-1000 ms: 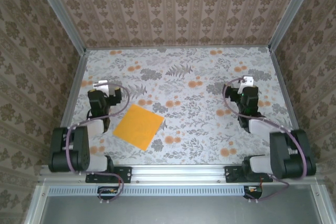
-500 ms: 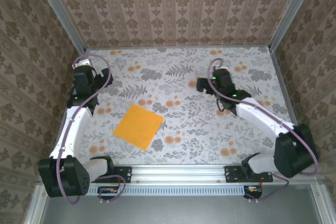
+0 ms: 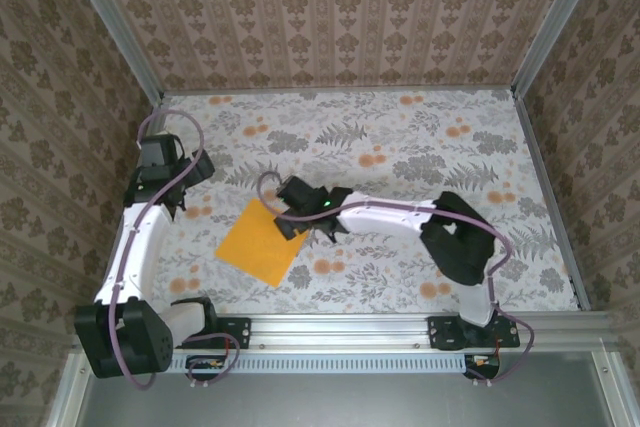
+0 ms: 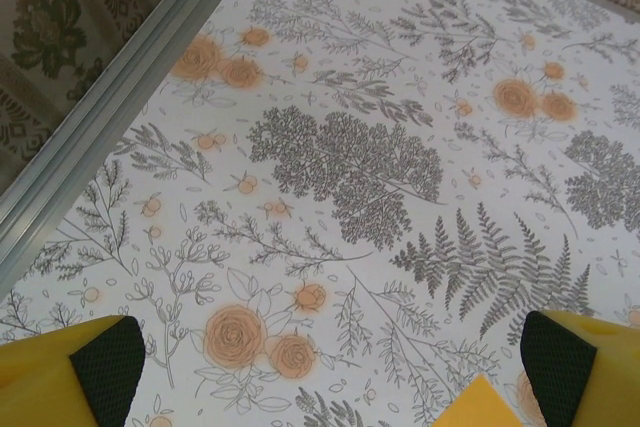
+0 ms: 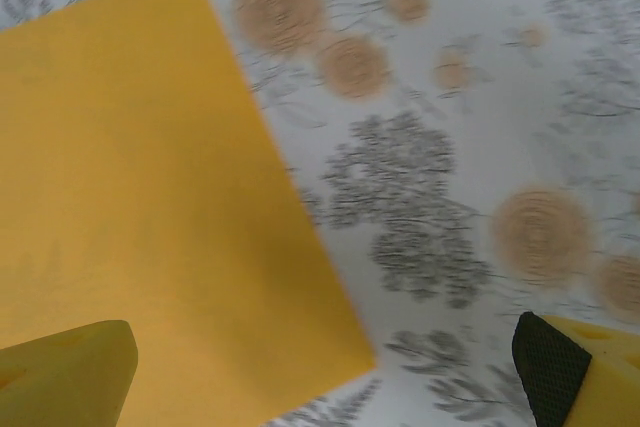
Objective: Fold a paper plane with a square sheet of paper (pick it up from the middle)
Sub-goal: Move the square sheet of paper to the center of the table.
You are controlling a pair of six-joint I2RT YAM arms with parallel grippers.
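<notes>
Square sheet of paper (image 3: pixel 262 244) lies flat and unfolded on the floral cloth (image 3: pixel 420 137) of the bench, toward 8 o'clock from the bench centre. Right end effector (image 5: pixel 322 375) stands over the sheet's 2 o'clock edge, jaws spread wide, gripping nothing; contact cannot be confirmed. Left end effector (image 4: pixel 325 372) sits at the sheet's 10 o'clock, apart from it, jaws wide, empty.

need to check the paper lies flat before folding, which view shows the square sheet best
Top external: the square sheet of paper appears almost whole, flat on the floral cloth. Right wrist gives two corners close up; left wrist catches just a corner tip at its bottom edge.
</notes>
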